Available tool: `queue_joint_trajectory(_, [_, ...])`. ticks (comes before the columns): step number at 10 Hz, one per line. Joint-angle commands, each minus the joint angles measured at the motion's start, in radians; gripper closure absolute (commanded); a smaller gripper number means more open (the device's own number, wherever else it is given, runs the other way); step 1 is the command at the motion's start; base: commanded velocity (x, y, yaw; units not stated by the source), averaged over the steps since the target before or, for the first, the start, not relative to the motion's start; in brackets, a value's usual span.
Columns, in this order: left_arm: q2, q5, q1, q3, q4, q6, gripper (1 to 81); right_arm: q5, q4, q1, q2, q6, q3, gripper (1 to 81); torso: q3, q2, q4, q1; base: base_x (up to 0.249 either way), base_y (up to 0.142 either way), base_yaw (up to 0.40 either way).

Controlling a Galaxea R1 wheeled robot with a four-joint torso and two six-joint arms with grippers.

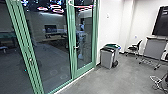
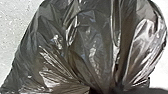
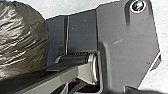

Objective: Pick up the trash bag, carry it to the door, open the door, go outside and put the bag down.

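you seem to be carrying, your left claw [image 2: 105, 90] clenched on the trash bag [image 2: 92, 45], and the green-framed door [image 1: 84, 71] at left likely calls for a careful turn.

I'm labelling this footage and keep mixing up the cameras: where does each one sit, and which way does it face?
Head view: high on the robot, facing forward and down at green-framed glass doors, grey bins and an office chair.
Left wrist view: on the left arm, facing the trash bag's gathered folds; a dark shape at the edge may be the robot's.
Right wrist view: on the right arm, facing the robot's dark plate and jointed bar.
Shared: both wrist views show the bag and pale ground.
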Motion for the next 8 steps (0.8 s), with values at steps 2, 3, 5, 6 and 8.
queue_joint_trajectory(2, [-0.002,0.070,-0.068,0.003,0.000,0.007,81.1,-0.055,-0.006,0.050,0.004,-0.004,0.007,1.0,0.000,0.000,0.000,0.000,0.168,0.000,0.000])
queue_joint_trajectory(3, [-0.002,0.070,-0.068,0.003,0.002,0.007,81.1,-0.055,-0.006,0.050,0.004,-0.004,0.007,1.0,0.000,0.000,0.000,0.000,0.168,0.000,0.000])
queue_joint_trajectory(5, [-0.003,0.070,-0.068,0.003,0.000,0.007,81.1,-0.055,-0.006,0.050,0.005,-0.004,0.007,1.0,0.000,0.000,0.000,0.000,0.168,0.000,0.000])
queue_joint_trajectory(6, [-0.003,0.070,-0.068,0.003,0.002,0.007,81.1,-0.055,-0.006,0.050,0.004,-0.004,0.007,1.0,0.000,0.000,0.000,0.000,0.168,0.000,0.000])
queue_joint_trajectory(8, [-0.002,0.070,-0.068,0.003,0.002,0.007,81.1,-0.055,-0.006,0.050,0.005,-0.004,0.007,1.0,0.000,0.000,0.000,0.000,0.168,0.000,0.000])
